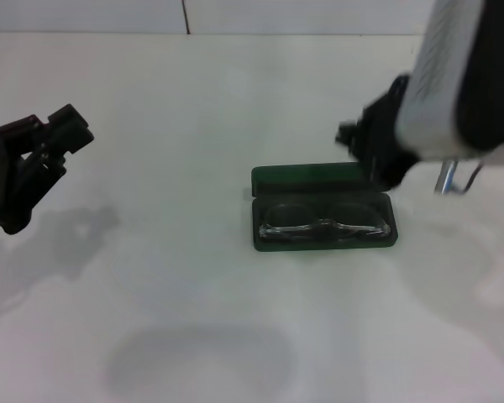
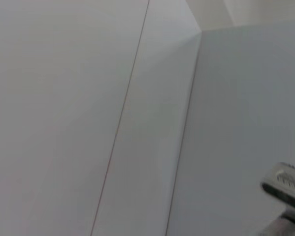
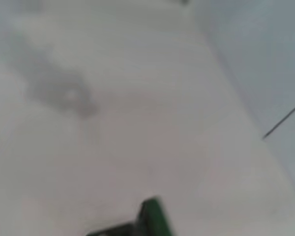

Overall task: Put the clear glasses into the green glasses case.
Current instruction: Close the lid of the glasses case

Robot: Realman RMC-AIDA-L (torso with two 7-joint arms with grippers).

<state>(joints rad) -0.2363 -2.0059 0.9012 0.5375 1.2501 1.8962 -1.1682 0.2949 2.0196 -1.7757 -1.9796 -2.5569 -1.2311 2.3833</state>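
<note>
The green glasses case (image 1: 269,239) lies open in the middle of the white table, its lid (image 1: 311,175) standing up on the far side. The clear glasses (image 1: 323,220) lie inside the near half, lenses side by side. My right gripper (image 1: 365,149) hovers at the lid's far right corner, well above it; I cannot make out how it stands. A green corner of the case (image 3: 152,221) shows in the right wrist view. My left gripper (image 1: 67,144) hangs nearly closed and empty at the far left, well away from the case.
The white table (image 1: 193,319) runs back to a pale wall (image 1: 185,15). A metal bracket (image 1: 454,180) hangs from the right arm just right of the case. The left wrist view shows only the wall corner (image 2: 187,123) and a grey metal part (image 2: 285,186).
</note>
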